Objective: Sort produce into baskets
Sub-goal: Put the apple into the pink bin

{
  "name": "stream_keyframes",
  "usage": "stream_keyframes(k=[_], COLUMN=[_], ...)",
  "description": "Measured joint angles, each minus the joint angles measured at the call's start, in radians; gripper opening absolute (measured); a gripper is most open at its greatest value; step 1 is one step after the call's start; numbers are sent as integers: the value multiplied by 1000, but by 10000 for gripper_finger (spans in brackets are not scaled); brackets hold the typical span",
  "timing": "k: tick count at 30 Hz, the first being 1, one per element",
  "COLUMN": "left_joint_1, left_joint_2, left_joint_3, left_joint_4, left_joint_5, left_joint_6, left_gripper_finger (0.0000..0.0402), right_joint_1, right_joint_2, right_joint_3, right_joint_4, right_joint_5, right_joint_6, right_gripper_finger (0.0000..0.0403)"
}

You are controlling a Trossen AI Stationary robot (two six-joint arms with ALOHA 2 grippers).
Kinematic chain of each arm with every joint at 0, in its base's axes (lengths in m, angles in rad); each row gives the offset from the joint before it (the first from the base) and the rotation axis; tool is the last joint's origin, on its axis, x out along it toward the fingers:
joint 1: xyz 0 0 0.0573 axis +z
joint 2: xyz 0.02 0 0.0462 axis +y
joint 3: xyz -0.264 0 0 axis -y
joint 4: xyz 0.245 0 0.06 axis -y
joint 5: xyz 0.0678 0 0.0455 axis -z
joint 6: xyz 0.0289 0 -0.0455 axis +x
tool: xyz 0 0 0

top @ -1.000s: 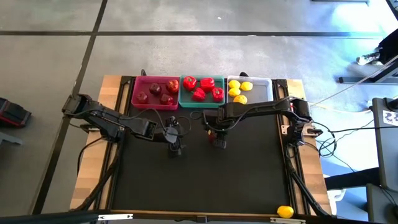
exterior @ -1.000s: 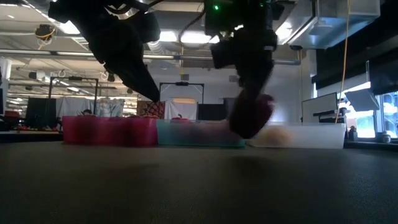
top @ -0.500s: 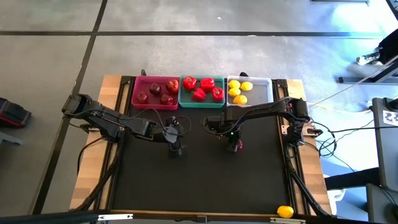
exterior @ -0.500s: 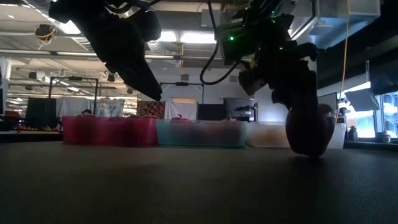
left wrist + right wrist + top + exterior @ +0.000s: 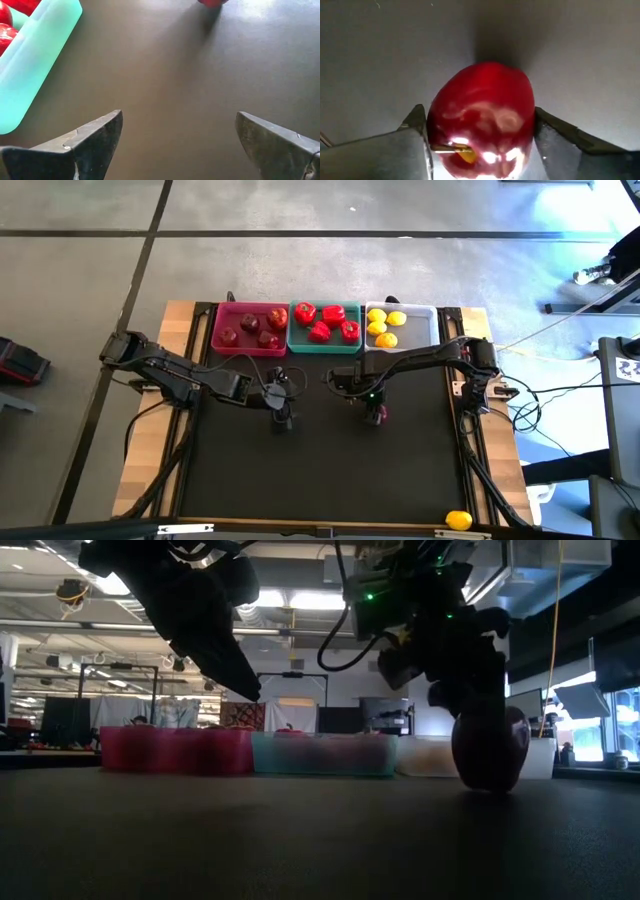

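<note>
A dark red apple [image 5: 482, 115] stands on its underside on the black mat [image 5: 320, 470], right of the middle [image 5: 490, 750]. My right gripper [image 5: 480, 127] points steeply down over it, open, with one finger close beside each flank of the apple; no gap shows plainly. My left gripper [image 5: 177, 135] hovers open over the mat left of centre [image 5: 282, 418], with nothing between its fingers. At the far edge stand the pink basket [image 5: 222, 340] with apples, the teal basket [image 5: 325, 348] with red peppers and the white basket [image 5: 422, 332] with lemons.
One lemon [image 5: 458, 520] lies on the wooden rim at the table's near right corner. Bare mat stretches from both grippers to the near edge. Cables and the arms' bases line the left and right sides.
My right gripper has carried the apple from in front of the teal basket toward the table's right and near edges and downward, tipping more steeply down. The apple, first held above the mat, now stands on it. The left arm has kept still.
</note>
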Motion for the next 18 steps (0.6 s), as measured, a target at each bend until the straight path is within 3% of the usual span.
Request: stream_keyframes(k=[9, 18], left_joint_1=[0, 0], left_joint_2=[0, 0], left_joint_3=[0, 0], left_joint_4=[1, 2], left_joint_5=[0, 0], left_joint_6=[5, -3], left_gripper_finger=[384, 384], right_joint_1=[0, 0], right_joint_2=[0, 0], right_joint_3=[2, 73], right_joint_4=[0, -40], right_joint_5=[19, 40], right_joint_6=[-2, -22], right_gripper_finger=[298, 302])
